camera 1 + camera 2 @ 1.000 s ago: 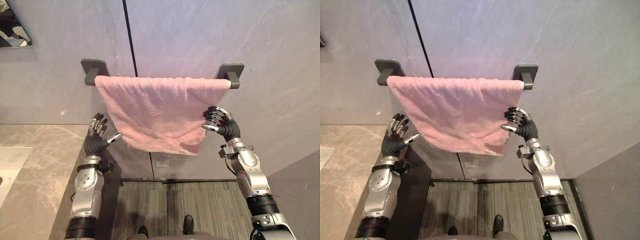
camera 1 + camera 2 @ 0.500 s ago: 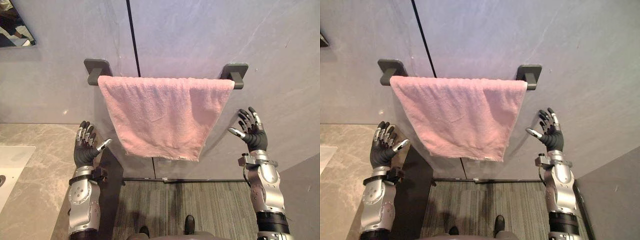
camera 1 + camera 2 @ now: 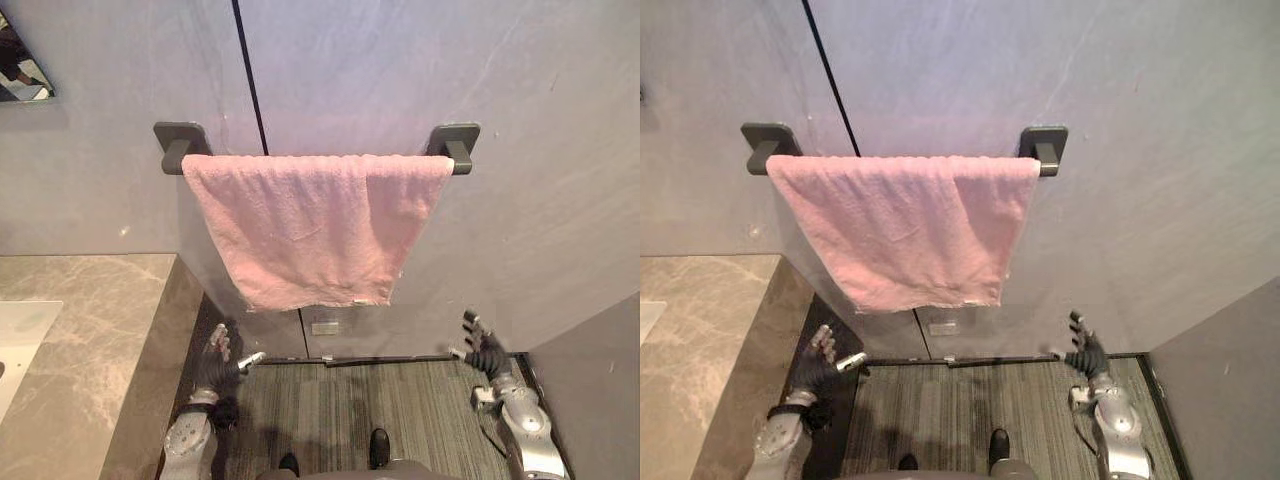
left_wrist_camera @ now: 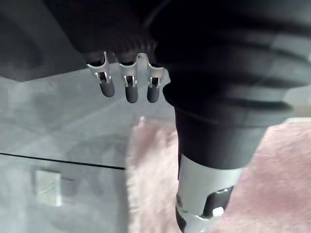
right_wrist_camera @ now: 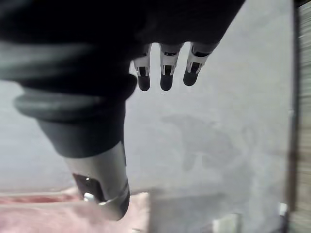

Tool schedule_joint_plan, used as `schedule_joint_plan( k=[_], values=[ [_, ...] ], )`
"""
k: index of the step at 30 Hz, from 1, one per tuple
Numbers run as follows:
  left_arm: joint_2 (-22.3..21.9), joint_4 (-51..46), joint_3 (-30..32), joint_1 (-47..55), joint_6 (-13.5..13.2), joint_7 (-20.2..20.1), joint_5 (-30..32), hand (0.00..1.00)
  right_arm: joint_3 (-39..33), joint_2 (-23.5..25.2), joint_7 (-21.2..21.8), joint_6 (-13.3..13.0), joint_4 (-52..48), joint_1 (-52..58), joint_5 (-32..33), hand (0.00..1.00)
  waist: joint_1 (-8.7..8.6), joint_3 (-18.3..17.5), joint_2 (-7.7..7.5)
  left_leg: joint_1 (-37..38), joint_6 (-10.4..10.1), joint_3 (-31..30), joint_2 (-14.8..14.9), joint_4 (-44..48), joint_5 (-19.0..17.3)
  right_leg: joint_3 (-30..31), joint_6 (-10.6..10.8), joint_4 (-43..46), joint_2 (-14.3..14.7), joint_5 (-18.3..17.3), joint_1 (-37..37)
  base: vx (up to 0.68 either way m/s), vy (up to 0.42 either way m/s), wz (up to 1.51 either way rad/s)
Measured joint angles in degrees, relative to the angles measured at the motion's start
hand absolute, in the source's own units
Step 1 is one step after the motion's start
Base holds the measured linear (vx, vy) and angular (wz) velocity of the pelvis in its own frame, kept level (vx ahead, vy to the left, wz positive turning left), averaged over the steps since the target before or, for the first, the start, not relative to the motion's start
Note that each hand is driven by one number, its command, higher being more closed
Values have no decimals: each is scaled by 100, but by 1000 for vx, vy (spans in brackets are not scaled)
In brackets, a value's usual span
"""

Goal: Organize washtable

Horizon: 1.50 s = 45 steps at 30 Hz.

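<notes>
1. Grey wall panels stand behind everything in the left eye view, split by a dark seam. A pink towel hangs over a dark towel bar. The cloth hides the rod, so just the two end brackets show. A pale patch at the towel's lower hem is too small to make out. The left hand and right hand are low, well below the towel, with fingers loosely spread and empty. A marble counter, a white basin and a mirror are cut off at the left edge.
2. From the right eye view, a small wall plate sits just under the towel, above the striped floor. Any marking on the plate is too small to read.
3. At the left wrist, straight fingers and an extended thumb hold nothing. Blurred pink cloth and the plate lie beyond them.
4. At the right wrist, the fingers are likewise released, with the towel's edge past the thumb.
</notes>
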Motion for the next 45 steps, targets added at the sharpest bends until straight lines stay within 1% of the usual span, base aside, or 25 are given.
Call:
schedule_joint_plan(
  k=[3,6,7,12,20,23,26,34,37,38,39,40,41,42,43,44,45],
  values=[
    [7,577,-14,-3,47,31,145,0,121,-2,-5,6,448,33,-288,0,-28,10,24,9,-2,2,1,0,-1,2,0,0,0,-1,7,0,0,0],
    [14,1415,-15,-13,105,146,403,0,282,-12,-13,14,1098,30,-609,0,-25,22,38,126,-10,-8,5,-3,-23,-15,-13,0,2,-20,128,0,0,0],
    [19,1539,-14,-8,106,152,483,0,306,-12,-19,15,1197,34,-661,0,-23,25,44,163,-9,-11,6,-3,-34,-22,20,0,2,-54,168,4,4,4],
    [53,2111,-8,4,116,341,703,0,337,-12,-55,19,1575,54,-907,0,-14,30,54,185,3,-54,4,0,-59,-73,23,1,-10,-83,218,-12,1,4],
    [52,2485,39,1,145,404,838,0,335,-78,-175,36,2021,42,-1246,0,-17,31,56,254,-5,-97,8,-5,-97,-124,35,3,-3,-145,320,2,-2,3],
    [53,2557,41,1,146,420,925,0,327,-126,-189,46,2195,28,-1269,0,-18,32,54,286,1,-100,2,-18,-112,-128,58,4,-8,-175,349,0,0,0],
    [52,2612,41,12,151,483,929,0,326,-125,-227,108,2271,31,-1269,0,-19,31,55,304,2,-101,3,-45,-117,-131,56,5,-6,-199,388,0,0,0],
    [51,2722,57,0,157,494,933,0,341,-123,-272,141,2454,-34,-1330,0,-15,37,48,383,33,-37,1,-103,-133,-70,48,28,2,-208,371,20,7,-3],
    [51,2721,57,3,157,501,930,0,357,-120,-274,154,2454,-95,-1340,0,60,57,38,296,33,148,0,-78,-168,139,53,32,14,-186,197,-20,10,-34],
    [45,2710,57,-43,156,512,931,0,381,-124,-280,156,2454,-215,-1350,0,130,123,40,174,39,245,22,36,-224,209,52,209,25,-208,26,-66,-8,-32],
    [48,2683,55,-79,155,522,929,0,432,-126,-284,162,2453,-248,-1389,0,138,190,33,44,35,286,79,202,-294,244,44,445,24,-305,-141,-107,-22,-29],
    [60,2610,52,-168,164,536,927,0,573,-126,-285,167,2441,-331,-1428,0,132,259,5,-266,56,300,118,603,-441,344,68,1012,6,-534,-535,-145,2,-16],
    [65,2419,27,-252,216,555,924,0,710,-124,-284,193,2408,-370,-1444,0,165,278,-33,-638,96,330,111,1023,-526,496,121,1461,-27,-579,-936,-119,5,-4],
    [62,2293,32,-310,216,578,922,0,764,-107,-282,208,2371,-432,-1442,0,212,304,-46,-813,122,346,204,1176,-517,595,250,1585,4,-652,-1055,-74,9,11],
    [76,2156,23,-393,197,624,917,0,833,-83,-279,225,2367,-450,-1441,0,254,359,-93,-940,158,308,223,1320,-543,748,214,2634,-95,-1300,-1341,-14,-58,61],
    [127,2119,-25,-495,207,633,910,0,884,-51,-279,236,2369,-393,-1437,0,254,374,-184,-1027,157,155,144,1521,-542,806,376,3710,-252,-1858,-1403,12,-84,86],
    [160,2061,-46,-492,211,637,898,0,937,-33,-277,242,2370,-385,-1433,0,277,378,-199,-1122,157,28,105,1648,-542,858,501,4107,-333,-2070,-1352,3,-166,106]
  ],
)
